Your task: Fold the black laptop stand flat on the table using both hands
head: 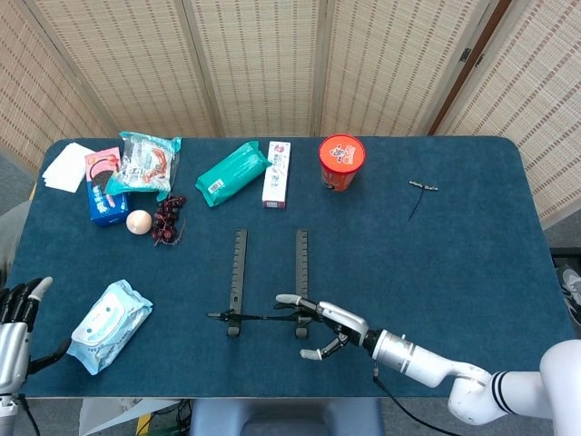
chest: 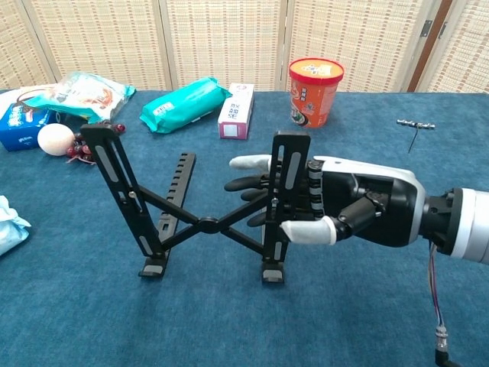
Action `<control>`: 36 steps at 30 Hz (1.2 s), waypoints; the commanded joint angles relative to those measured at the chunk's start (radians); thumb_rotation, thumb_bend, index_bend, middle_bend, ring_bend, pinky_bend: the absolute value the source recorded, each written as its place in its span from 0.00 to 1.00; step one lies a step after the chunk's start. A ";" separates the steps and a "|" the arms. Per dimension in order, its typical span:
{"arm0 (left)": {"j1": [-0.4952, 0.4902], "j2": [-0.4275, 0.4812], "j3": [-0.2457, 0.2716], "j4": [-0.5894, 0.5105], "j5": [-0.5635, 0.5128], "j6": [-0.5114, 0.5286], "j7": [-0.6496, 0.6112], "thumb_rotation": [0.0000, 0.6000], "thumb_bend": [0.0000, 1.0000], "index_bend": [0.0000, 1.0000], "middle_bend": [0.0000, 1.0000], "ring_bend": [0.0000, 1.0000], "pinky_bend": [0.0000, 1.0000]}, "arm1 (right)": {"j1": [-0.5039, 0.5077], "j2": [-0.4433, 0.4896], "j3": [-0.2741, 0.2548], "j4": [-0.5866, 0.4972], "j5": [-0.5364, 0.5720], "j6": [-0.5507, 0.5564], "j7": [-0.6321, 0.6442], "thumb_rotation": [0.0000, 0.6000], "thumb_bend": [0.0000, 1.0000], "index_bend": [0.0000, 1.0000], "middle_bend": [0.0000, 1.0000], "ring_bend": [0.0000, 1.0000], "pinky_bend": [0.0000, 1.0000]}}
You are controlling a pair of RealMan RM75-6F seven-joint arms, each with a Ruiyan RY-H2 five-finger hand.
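The black laptop stand [head: 238,272] [chest: 206,223] stands raised near the table's front middle, its two uprights joined by crossed bars. My right hand [head: 331,327] [chest: 359,210] reaches in from the right at the stand's right upright [chest: 289,164]. Its straight fingers [chest: 248,163] lie behind that upright and the thumb [chest: 304,229] in front, with a gap between them. Firm contact is not plain to see. My left hand [head: 16,313] hovers with fingers spread at the table's front left corner, far from the stand and holding nothing. The chest view does not show it.
A red noodle cup [head: 341,162] [chest: 315,92], a white box [head: 277,173] and a teal packet [head: 232,173] line the back. Snack packs, a peach [head: 138,221] and grapes sit back left. A wipes pack [head: 111,325] lies front left, a small tool [head: 420,191] back right.
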 commanded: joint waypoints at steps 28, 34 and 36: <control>-0.317 0.104 0.029 0.051 0.155 -0.458 -0.720 1.00 0.18 0.08 0.11 0.07 0.02 | -0.167 0.428 0.007 -0.264 0.031 0.257 -0.338 1.00 0.18 0.00 0.13 0.00 0.15; -0.431 0.079 0.043 0.108 0.211 -0.556 -1.051 1.00 0.18 0.07 0.11 0.07 0.02 | -0.207 0.485 0.018 -0.294 0.037 0.295 -0.350 1.00 0.18 0.00 0.13 0.00 0.15; -0.465 0.062 0.050 0.137 0.233 -0.571 -1.147 1.00 0.18 0.06 0.11 0.07 0.02 | -0.219 0.498 0.021 -0.301 0.034 0.302 -0.355 1.00 0.18 0.00 0.13 0.00 0.15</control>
